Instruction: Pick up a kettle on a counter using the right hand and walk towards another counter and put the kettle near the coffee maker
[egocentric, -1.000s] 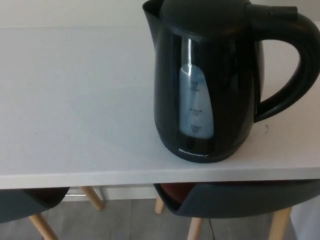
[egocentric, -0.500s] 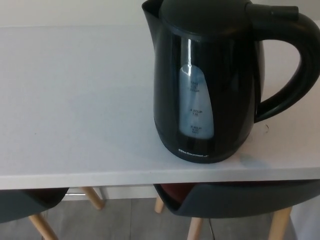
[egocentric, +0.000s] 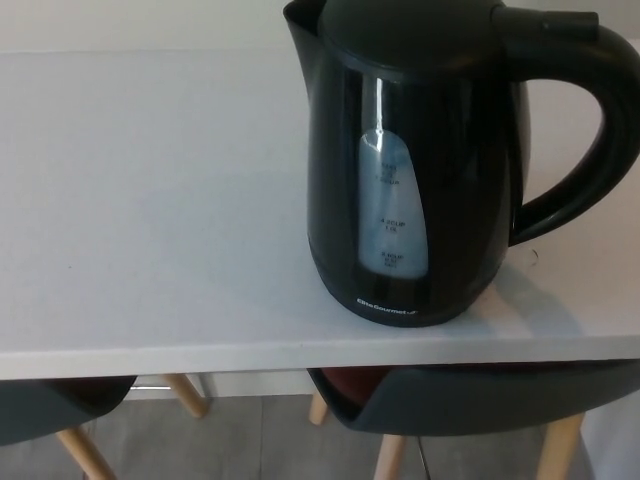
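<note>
— Where does the kettle stand?

— Upright on the counter, toward the right side and near the front edge. Its handle points right, the spout left, and the water gauge faces the front.

— What lies left of it?

— Only bare counter top, running out to the left edge of the view.

— And below?

— Two chairs, tucked under the front edge – one chair directly beneath the kettle, the other chair at the far left. Between them, wooden legs stand on the floor.
</note>
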